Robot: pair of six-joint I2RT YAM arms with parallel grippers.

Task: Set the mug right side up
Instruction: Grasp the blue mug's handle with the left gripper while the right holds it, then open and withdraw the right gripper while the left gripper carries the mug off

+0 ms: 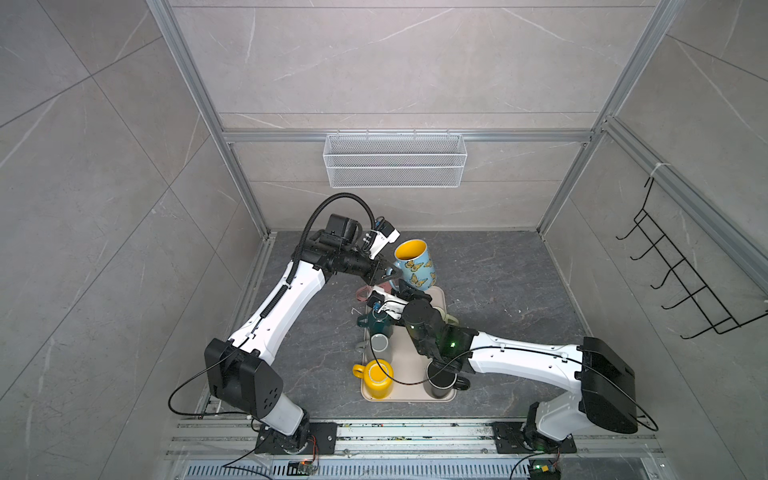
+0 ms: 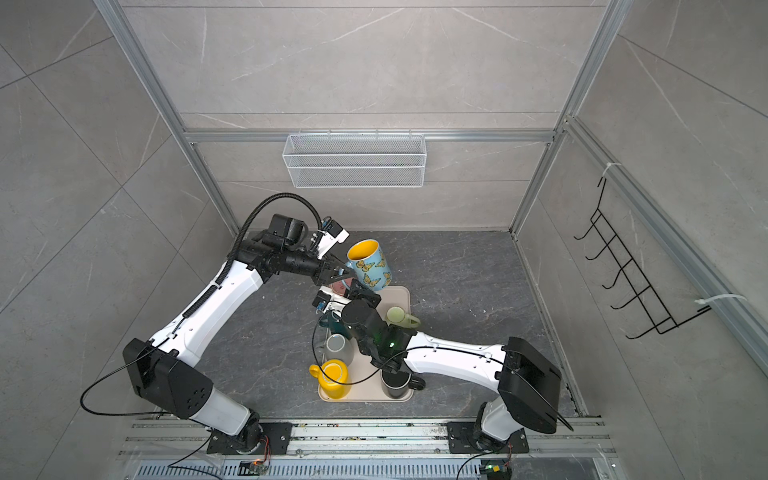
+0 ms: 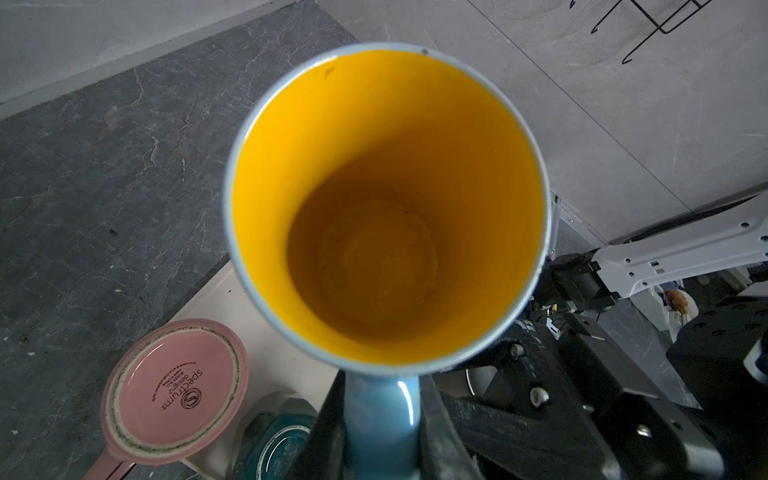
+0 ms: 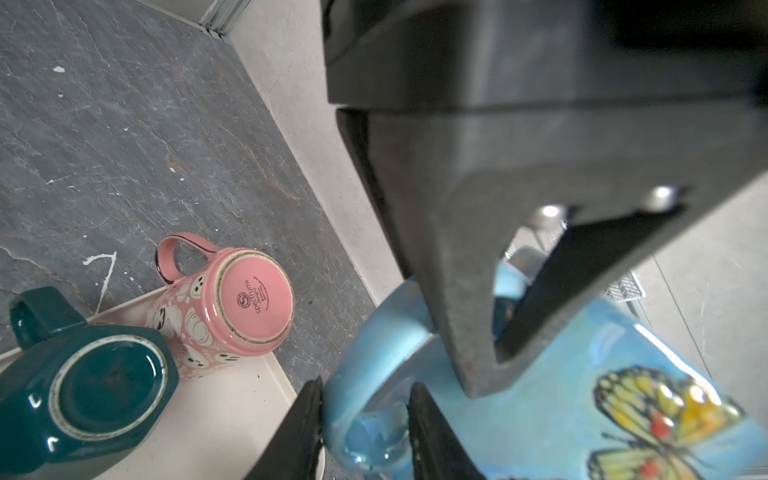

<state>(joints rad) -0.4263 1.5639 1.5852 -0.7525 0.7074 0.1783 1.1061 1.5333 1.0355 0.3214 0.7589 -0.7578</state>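
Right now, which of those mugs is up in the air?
The blue butterfly mug with the yellow inside: the left gripper grips its handle, while the others rest on the tray.

A dark stone tabletop [image 1: 498, 270] carries one beige tray [image 1: 409, 392].

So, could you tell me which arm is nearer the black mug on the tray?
Right. The right arm reaches over the black mug; the left arm lies left of the tray, well away.
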